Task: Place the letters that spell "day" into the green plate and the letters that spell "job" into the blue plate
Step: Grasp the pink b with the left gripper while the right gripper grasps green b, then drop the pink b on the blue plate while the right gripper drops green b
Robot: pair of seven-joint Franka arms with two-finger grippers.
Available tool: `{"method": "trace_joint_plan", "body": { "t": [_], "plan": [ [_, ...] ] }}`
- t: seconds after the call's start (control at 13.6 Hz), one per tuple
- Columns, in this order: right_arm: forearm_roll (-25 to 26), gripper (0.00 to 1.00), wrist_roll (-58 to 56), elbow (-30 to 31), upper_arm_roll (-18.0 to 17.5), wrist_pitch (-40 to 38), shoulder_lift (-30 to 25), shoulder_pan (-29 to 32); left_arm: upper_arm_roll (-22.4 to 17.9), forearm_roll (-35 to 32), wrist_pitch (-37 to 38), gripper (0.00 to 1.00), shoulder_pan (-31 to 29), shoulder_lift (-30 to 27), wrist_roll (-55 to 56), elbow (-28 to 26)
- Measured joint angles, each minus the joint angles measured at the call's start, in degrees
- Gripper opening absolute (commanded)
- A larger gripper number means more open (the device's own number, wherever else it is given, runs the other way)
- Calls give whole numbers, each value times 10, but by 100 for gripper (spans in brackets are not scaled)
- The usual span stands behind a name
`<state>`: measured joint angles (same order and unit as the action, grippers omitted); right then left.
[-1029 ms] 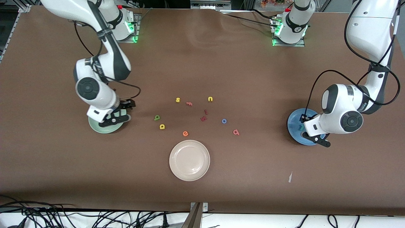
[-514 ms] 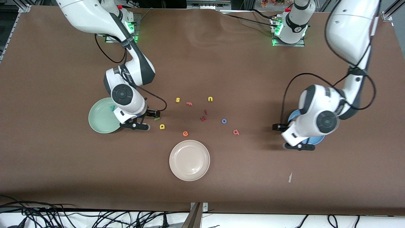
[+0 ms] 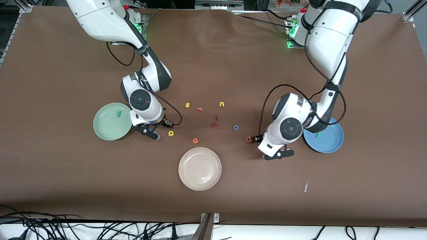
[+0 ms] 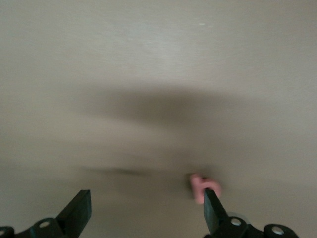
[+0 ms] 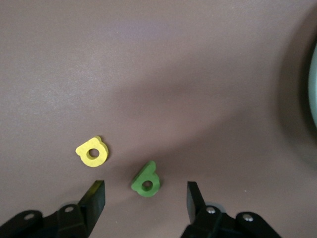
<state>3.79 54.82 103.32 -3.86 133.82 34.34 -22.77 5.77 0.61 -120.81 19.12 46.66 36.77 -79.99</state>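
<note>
The green plate holds the teal y. The blue plate holds the teal j. My right gripper is open and low over the olive-green d, which lies just ahead of its fingertips. The front view hides the d under that gripper. The yellow a lies beside it. My left gripper is open, with the salmon b at one fingertip. The blue o lies apart on the table.
A cream-white plate sits nearest the front camera. Other letters lie in the middle: yellow s, pink f, yellow u, orange e and two dark red pieces. The green plate's rim edges the right wrist view.
Both arms swung away from their plates toward the middle letters. The right gripper came to the d, the left to the b. The y and j now show uncovered in the plates.
</note>
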Motion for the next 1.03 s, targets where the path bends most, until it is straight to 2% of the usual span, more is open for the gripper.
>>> {"method": "trace_joint_plan", "body": {
  "t": [0.22, 0.37, 0.44, 0.73, 0.81, 0.88, 1.03],
  "plan": [
    [0, 65, 7, 0, 0, 4, 10, 0, 0, 1, -41, 91, 23, 27, 56, 6],
    [0, 64, 8, 0, 0, 4, 17, 0, 0, 9, -48, 82, 28, 35, 70, 7],
    [0, 54, 8, 0, 0, 5, 21, 0, 0, 13, -51, 77, 29, 35, 74, 7],
    [0, 23, 9, 0, -1, 5, 27, -1, 0, 15, -53, 61, 39, 42, 97, 8],
    [0, 15, 9, 0, -1, 5, 27, -2, 0, 15, -53, 54, 41, 44, 102, 8],
    [0, 8, 9, 0, -1, 6, 27, -4, 0, 15, -53, 42, 42, 45, 105, 8],
    [0, 6, 9, -1, -1, 6, 27, -7, -1, 15, -53, 20, 41, 44, 112, 8]
  ]
}}
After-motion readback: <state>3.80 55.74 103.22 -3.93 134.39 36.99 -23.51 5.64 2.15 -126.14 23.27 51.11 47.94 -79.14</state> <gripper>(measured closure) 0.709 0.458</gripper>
